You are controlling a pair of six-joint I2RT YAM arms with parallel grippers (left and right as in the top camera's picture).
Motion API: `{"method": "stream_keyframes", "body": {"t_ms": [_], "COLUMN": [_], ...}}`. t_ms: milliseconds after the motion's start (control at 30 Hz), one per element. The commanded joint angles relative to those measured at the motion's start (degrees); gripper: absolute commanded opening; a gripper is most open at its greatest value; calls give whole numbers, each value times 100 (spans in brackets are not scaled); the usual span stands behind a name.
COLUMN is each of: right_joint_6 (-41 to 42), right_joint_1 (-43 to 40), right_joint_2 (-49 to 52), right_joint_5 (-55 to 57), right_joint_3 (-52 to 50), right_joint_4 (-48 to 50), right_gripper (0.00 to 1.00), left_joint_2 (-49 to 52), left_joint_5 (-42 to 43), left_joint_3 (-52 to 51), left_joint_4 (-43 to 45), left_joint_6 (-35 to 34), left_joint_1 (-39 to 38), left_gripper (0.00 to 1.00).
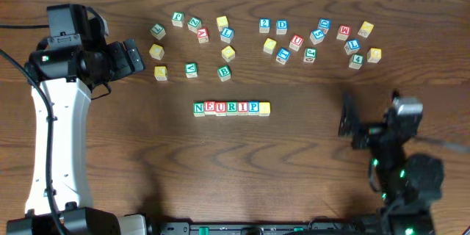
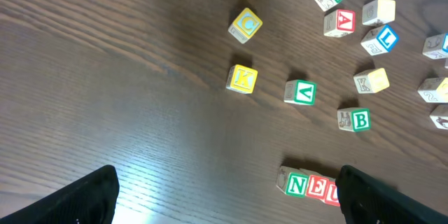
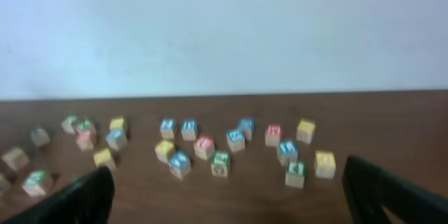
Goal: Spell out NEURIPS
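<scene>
The left gripper (image 1: 133,54) is released, jaws spread wide with nothing between them, over bare table (image 1: 110,154). The row of cubes (image 1: 231,108) lies between the two grippers, well apart from both: from the left gripper it sits off to the right and nearer the robot's base. It reads green N (image 1: 199,108), red E (image 1: 210,108), U (image 1: 220,108), green R (image 1: 231,108), red I (image 1: 242,108), blue P (image 1: 253,108), then a yellow-topped cube (image 1: 264,108) whose letter cannot be read. The seven cubes touch side by side in one straight line. In the left wrist view the N and E peek out just beside one of the dark fingers (image 2: 371,196) at the lower edge. Beyond them stand the loose yellow K (image 2: 242,78), green V (image 2: 300,92) and green B (image 2: 353,120). The right gripper (image 1: 345,115) is likewise released and empty, with the row off to its left. Its wrist view shows only the loose cubes (image 3: 210,147) scattered ahead of its spread fingers (image 3: 77,199), blurred, with a pale wall (image 3: 224,28) behind.
</scene>
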Motion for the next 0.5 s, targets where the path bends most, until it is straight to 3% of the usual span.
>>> {"method": "stream_keyframes", "body": {"t_ms": [0,200,467], "right_joint_6": [-92,-94,-144], "right_joint_1": [-79,-83,-83], "right_joint_2": [-914,-1945,-2140], "right_joint_5": [-55,-37,-9], "right_joint_3": [-874,-1829,-2371], "right_joint_4": [221,306,332], "right_gripper": [99,99,99], "left_joint_2": [26,26,26], "left_joint_5": [-35,-35,-35], "left_joint_3": [57,57,57], "left_joint_4": [-24,-24,-24], "left_joint_6": [79,79,79], "left_joint_1": [26,26,26], "left_gripper": [98,97,98]}}
